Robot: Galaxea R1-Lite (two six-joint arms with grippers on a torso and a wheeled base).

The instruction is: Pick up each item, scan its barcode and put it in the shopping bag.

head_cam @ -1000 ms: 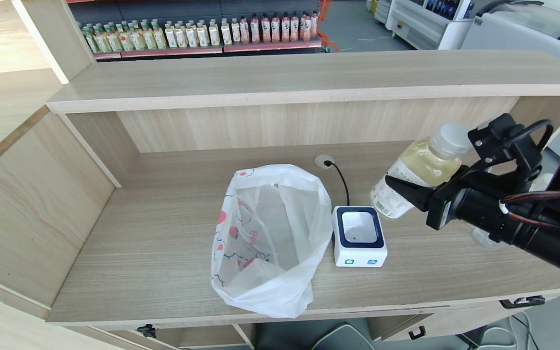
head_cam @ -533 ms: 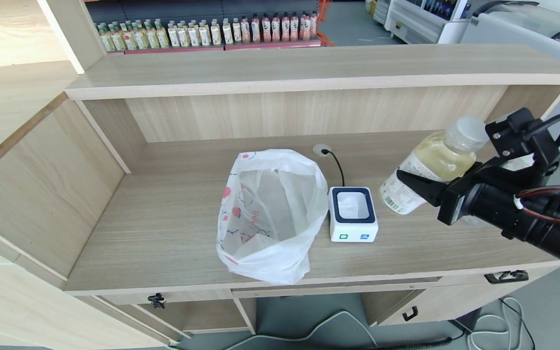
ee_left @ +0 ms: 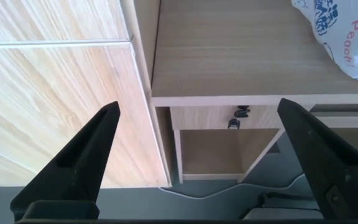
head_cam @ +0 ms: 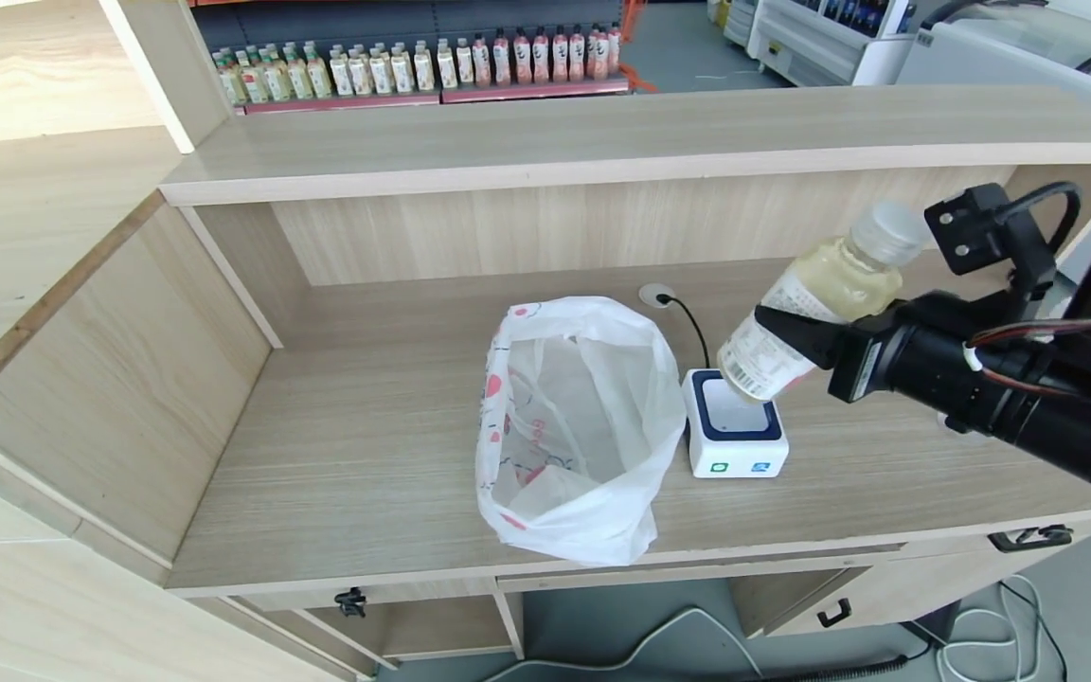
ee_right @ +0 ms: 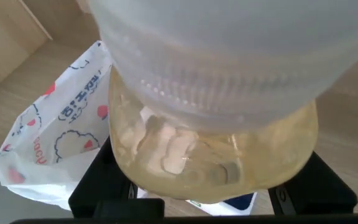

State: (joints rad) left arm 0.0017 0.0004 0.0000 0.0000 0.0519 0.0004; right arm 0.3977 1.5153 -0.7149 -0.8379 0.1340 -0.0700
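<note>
Change: my right pincer (head_cam: pixel 792 333) has carried the bottle (head_cam: pixel 815 303) from beside the scanner (head_cam: pixel 737 438), where it hung clear of it, to a place over it. The head view itself has shifted too, so the different spots of bag and scanner in the picture are no move on the counter (head_cam: pixel 366 445).
Right pincer: pinching the bottle around its labelled middle, one dark finger on each side, held above the counter's right half.
Bottle: tilted, white cap up toward the back right corner and base down over the scanner's window. It holds pale yellow liquid, and a barcode shows low on its label. I cannot tell whether the base touches the scanner.
Scanner: a white box with a dark blue frame around its window, standing on the counter right of centre, just beside the bag.
Bag (head_cam: pixel 574 426): white plastic with red and blue print, mouth open upward, standing mid-counter and reaching to the front edge.
Cable (head_cam: pixel 694 333): black, running from behind the scanner to a round port near the back wall.
Left pincer (ee_left: pixel 197 162): spread wide with nothing between the fingers, held out in front of the counter and higher than its top, near its left front corner, facing a cabinet lock with keys (ee_left: pixel 238 118).
</note>
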